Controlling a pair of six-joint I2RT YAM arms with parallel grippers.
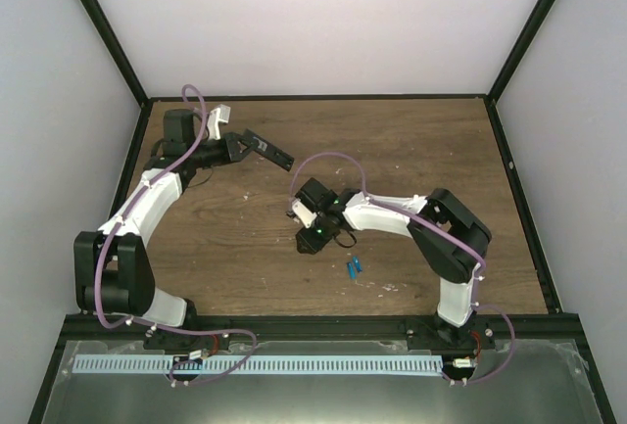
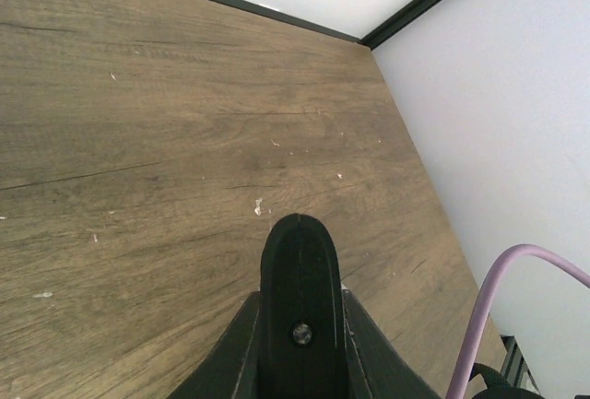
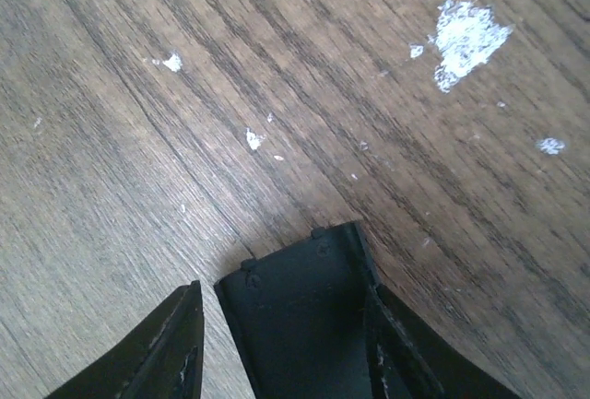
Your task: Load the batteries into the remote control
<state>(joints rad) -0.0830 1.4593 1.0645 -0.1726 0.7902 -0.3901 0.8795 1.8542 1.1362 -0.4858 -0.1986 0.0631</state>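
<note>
Held item: remote control point(image 1: 269, 151), upper left of the top view, above the table point(image 1: 421, 150), clamped at one end between the left fingers point(image 2: 238, 355).
Loose items: batteries point(image 1: 353, 267), lying together on the table at lower centre, just right of the right fingers point(image 3: 177, 348).
Right fingers apart, straddling a flat black plate point(image 3: 300, 316), probably the battery cover, with a gap showing on one side.
Step, as judged: dealing with the cover before loading.
Next move calls for setting the plate aside, then a fine pinch on one battery.

Open table point(image 1: 421, 150) far right, batteries point(image 1: 354, 267) near front, remote control point(image 1: 269, 150) raised left
</note>
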